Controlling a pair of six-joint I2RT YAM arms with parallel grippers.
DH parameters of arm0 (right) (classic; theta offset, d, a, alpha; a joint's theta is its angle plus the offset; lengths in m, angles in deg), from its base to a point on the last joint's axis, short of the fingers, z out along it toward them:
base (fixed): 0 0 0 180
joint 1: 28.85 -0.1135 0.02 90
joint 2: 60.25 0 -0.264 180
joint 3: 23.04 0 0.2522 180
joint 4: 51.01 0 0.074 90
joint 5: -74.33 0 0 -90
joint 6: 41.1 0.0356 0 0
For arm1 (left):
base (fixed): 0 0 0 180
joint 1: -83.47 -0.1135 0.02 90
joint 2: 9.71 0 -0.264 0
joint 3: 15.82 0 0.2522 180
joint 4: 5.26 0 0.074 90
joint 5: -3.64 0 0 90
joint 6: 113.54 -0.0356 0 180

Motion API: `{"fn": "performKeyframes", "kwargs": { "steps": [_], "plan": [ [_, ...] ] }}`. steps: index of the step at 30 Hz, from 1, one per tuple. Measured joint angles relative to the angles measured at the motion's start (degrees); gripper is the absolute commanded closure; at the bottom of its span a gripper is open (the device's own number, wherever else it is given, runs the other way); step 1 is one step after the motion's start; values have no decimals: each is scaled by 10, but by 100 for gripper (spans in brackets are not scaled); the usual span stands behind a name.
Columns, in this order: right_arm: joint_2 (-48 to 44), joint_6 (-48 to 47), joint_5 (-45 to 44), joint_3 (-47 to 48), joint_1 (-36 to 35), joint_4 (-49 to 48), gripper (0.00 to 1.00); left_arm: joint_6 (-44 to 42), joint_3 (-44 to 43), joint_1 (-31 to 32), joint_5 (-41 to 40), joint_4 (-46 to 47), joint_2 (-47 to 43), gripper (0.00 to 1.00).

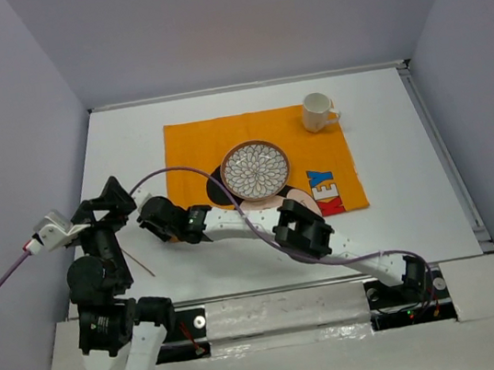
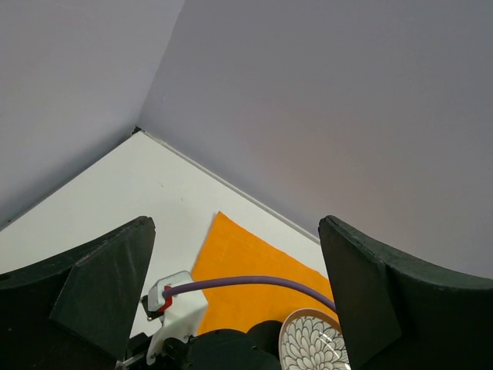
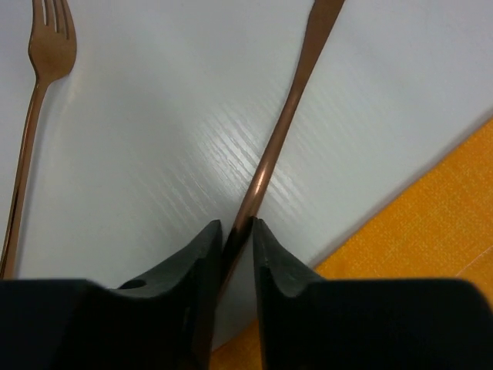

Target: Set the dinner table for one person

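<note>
My right gripper (image 3: 237,227) is shut on the thin handle of a copper utensil (image 3: 285,116), low over the white dinner table (image 3: 154,116); the utensil's head is out of view. In the top view this gripper (image 1: 151,216) reaches left of the orange mat (image 1: 213,143). A copper fork (image 3: 35,116) lies on the table to its left, and also shows in the top view (image 1: 138,263). A patterned plate (image 1: 256,169) and a white mug (image 1: 317,111) sit on the mat. My left gripper (image 1: 116,195) is raised, open and empty (image 2: 235,231).
Grey walls close the table on three sides, and a metal rim (image 1: 443,156) runs along its right edge. A purple cable (image 1: 230,197) arcs over the right arm. The left wrist view shows the mat (image 2: 246,270) and plate (image 2: 312,347) below.
</note>
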Motion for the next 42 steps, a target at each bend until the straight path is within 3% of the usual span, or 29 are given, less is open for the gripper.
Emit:
{"fn": "performKeyframes", "kwargs": {
  "steps": [3, 4, 14, 20, 32, 38, 42],
  "plan": [
    [0, 3, -9, 0, -3, 0, 92, 0, 0, 0, 2, 0, 0, 1],
    [0, 5, -11, 0, -4, 0, 100, 0, 0, 0, 4, 0, 0, 1],
    [-6, 67, -16, -24, -6, -38, 100, 0, 0, 0, 11, 0, -1, 1],
    [-82, 97, -13, -143, -6, -104, 100, -1, 0, 0, 11, 0, -9, 1],
    [-387, 153, -68, -432, 44, -270, 100, -3, 0, 5, 20, 9, -19, 1],
    [-491, 176, -65, -589, 103, -290, 100, -3, 0, 11, 30, 9, -19, 1],
    [-524, 192, -43, -639, 125, -290, 100, -4, 0, 12, 33, 9, -19, 1]
  ]
}}
